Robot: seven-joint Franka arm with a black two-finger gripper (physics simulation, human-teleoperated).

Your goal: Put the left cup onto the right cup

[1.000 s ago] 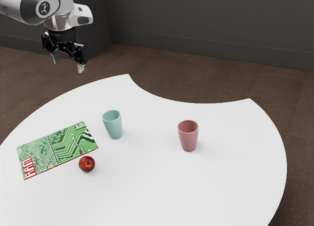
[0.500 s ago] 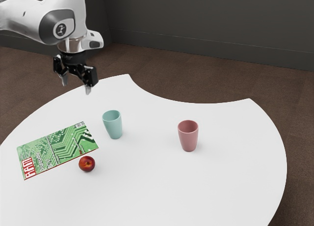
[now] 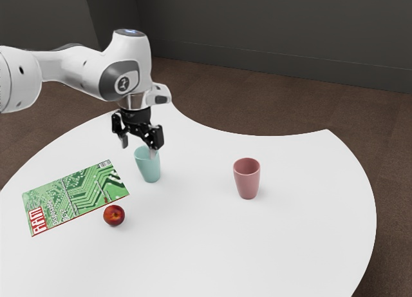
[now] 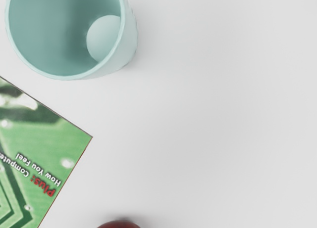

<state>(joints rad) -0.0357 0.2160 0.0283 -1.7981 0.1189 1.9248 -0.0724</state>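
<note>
A teal cup point(image 3: 148, 165) stands upright on the white table point(image 3: 212, 245), toward the exterior view's left. A pink cup point(image 3: 246, 178) stands upright further to the exterior view's right. My gripper point(image 3: 138, 147) hangs open just above the teal cup's rim, one finger point(image 3: 152, 153) reaching down to the rim. The wrist view looks down into the teal cup point(image 4: 64, 35), which is empty.
A green magazine point(image 3: 71, 195) lies flat near the table's left edge, and its corner point(image 4: 29, 173) sits close to the teal cup. A red apple point(image 3: 114, 214) rests in front of the magazine, with its top point(image 4: 119, 224) in the wrist view. The table has a curved cut-out at the back.
My arm has swung down and toward the exterior view's right, from above the table's back edge to just over the teal cup. Neither cup has moved.
</note>
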